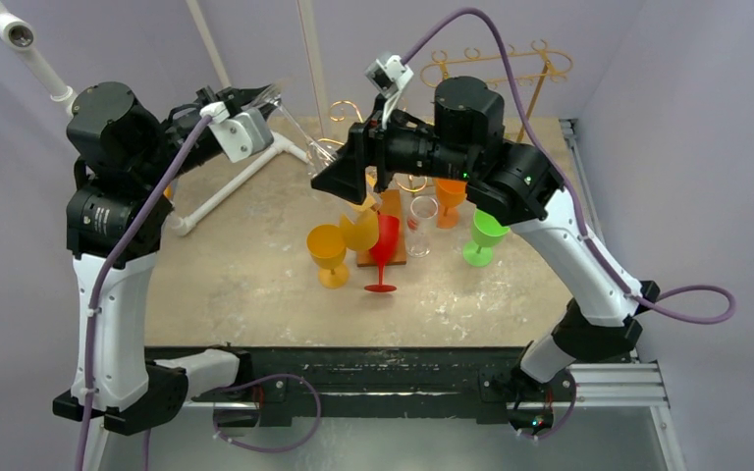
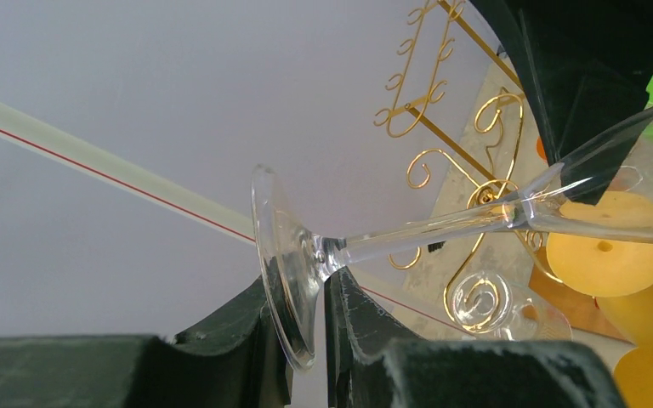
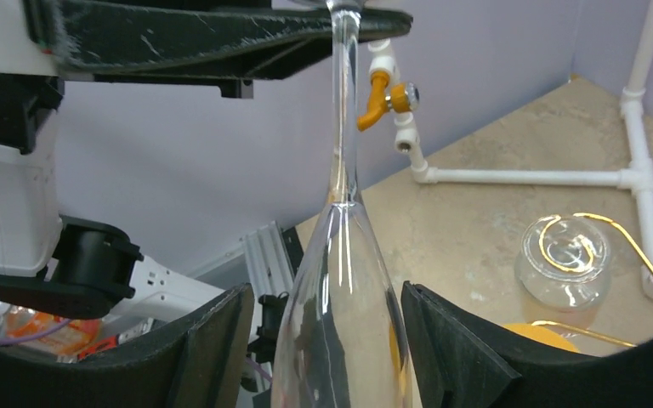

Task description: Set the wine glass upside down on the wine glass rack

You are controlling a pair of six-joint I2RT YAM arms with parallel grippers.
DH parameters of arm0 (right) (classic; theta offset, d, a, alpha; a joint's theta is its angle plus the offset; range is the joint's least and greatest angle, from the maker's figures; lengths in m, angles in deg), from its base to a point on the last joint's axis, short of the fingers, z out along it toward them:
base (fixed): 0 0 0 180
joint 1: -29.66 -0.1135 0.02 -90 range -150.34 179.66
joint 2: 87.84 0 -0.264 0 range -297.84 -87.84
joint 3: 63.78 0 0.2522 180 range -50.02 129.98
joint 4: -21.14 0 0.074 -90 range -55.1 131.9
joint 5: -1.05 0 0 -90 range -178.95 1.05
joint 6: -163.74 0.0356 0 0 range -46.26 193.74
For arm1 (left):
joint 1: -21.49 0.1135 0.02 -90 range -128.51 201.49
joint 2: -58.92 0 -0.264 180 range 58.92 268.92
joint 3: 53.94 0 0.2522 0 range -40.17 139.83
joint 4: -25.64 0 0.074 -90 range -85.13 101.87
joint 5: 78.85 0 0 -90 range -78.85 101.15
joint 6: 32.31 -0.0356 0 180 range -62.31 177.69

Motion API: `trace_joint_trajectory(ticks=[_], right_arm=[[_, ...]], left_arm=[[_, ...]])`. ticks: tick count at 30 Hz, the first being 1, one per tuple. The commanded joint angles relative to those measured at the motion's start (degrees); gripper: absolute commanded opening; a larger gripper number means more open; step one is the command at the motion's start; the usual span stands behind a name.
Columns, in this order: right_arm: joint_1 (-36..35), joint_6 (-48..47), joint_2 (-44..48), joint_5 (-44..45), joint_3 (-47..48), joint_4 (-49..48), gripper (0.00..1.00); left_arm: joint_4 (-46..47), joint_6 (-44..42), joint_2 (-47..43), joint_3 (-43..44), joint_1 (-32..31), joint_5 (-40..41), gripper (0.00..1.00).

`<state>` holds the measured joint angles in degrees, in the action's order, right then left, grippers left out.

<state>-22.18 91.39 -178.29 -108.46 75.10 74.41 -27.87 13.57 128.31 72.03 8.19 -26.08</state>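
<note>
The clear long-stemmed wine glass [image 2: 425, 231] is clamped by its round foot in the left gripper [image 2: 306, 297] and held nearly sideways (bowl pointed away from that hand). The bowl is bracketed by the right gripper [image 3: 327, 331], fingers spread apart, with a sliver of gap left on each side.

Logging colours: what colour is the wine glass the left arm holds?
The wine glass is clear; the left wrist view shows it best.

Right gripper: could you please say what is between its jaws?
The bowl of the clear wine glass, a gap at each finger; the left gripper is shut on its foot. Its rim lies below the frame.
</note>
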Motion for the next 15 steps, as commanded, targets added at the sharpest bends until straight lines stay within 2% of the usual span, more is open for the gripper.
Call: trace_joint_trajectory(ticks=[1, 10, 13, 15], right_arm=[[-1.0, 0.1, -0.9, -1.2, 1.5, -0.7, 0.68], [-2.1, 0.1, 0.8, 0.3, -0.2, -0.6, 0.54], [-2.1, 0.0, 0.8, -0.2, -0.2, -0.2, 0.44], [-2.1, -0.3, 0.8, 0.0, -0.1, 0.3, 0.33]], left_arm=[[4.8, -1.8, -1.6, 0.1, 0.0, -2.3, 0.00], [5.6, -2.5, -2.8, -1.3, 0.1, -3.3, 0.00], [5.5, -2.9, -2.9, -1.3, 0.0, -3.3, 0.00], [5.8, -2.9, -3.0, -1.3, 0.0, -3.3, 0.00]])
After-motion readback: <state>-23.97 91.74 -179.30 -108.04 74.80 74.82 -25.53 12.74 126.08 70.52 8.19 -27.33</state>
